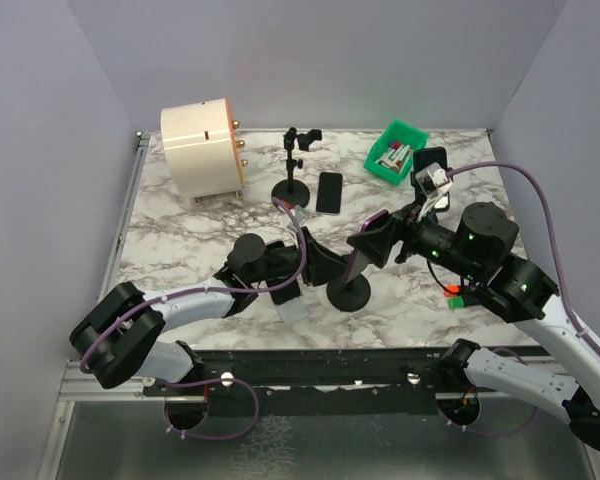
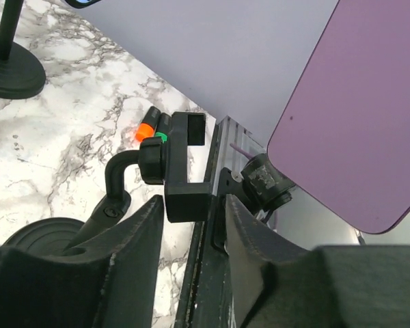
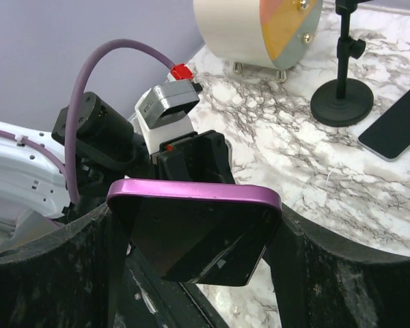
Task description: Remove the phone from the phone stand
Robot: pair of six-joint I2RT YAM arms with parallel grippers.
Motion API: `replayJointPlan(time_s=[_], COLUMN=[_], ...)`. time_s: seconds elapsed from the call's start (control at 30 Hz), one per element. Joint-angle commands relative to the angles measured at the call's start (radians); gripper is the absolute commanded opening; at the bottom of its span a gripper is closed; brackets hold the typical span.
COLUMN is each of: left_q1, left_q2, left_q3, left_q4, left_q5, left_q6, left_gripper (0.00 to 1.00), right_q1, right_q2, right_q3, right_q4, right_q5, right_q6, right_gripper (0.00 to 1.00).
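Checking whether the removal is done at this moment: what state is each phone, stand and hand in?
near stand: base on the table, holds nothing
purple phone: clear of the near stand, tilted
right hand: closed on the purple phone
left hand: fingers either side of the near stand's top; grip unclear
black phone: lying flat on the table
far stand: upright, no phone in it

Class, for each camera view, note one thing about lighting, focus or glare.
Top external: even, soft light, faint shadows on the table. Left wrist: the left end effector looks dark and soft-focused, the purple phone crisp. Right wrist: pale reflections on the phone's screen; the right end effector blurred.
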Motion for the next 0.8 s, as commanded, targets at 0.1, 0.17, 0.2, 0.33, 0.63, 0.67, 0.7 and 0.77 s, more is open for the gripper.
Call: replayJointPlan(time_s=[0.1,0.17,0.2,0.33,0.63,0.67,0.7,0.77], left_q1=[-0.01,-0.011,-0.011,-0.011,-0.004,-0.005,-0.004,-0.005], left_q2=[-0.064,-0.094,-0.112,-0.207,-0.464,-0.463,-0.453,-0.42], left_q3=[0.017,0.016,0.015,0.024,0.067,0.098,0.132,0.203], left_q4=[-0.022,-0.032,-0.036,-0.095,-0.309,-0.347,-0.39,-0.478], left_q5=[-0.024,-0.034,-0.041,-0.081,-0.261,-0.247,-0.232,-0.199], left_q6=[0.034,0.04,0.045,0.103,0.273,0.298,0.314,0.348], left_gripper=[0.56,0.68,0.74,0.99,0.99,0.99,0.99,0.99], right_q1=[-0.005,-0.005,-0.006,-0.005,-0.006,-0.005,-0.005,-0.005], right_q2=[-0.022,-0.029,-0.03,-0.033,-0.019,-0.017,-0.013,0.005], right_q3=[0.075,0.101,0.116,0.175,0.179,0.174,0.171,0.176], right_q4=[-0.054,-0.072,-0.08,-0.119,-0.092,-0.083,-0.077,-0.075], right_q5=[-0.032,-0.03,-0.03,-0.034,0.028,0.054,0.082,0.115], right_q6=[-0.031,-0.042,-0.049,-0.071,-0.026,-0.013,-0.001,0.019], right_gripper=[0.01,0.01,0.01,0.01,0.01,0.01,0.01,0.01])
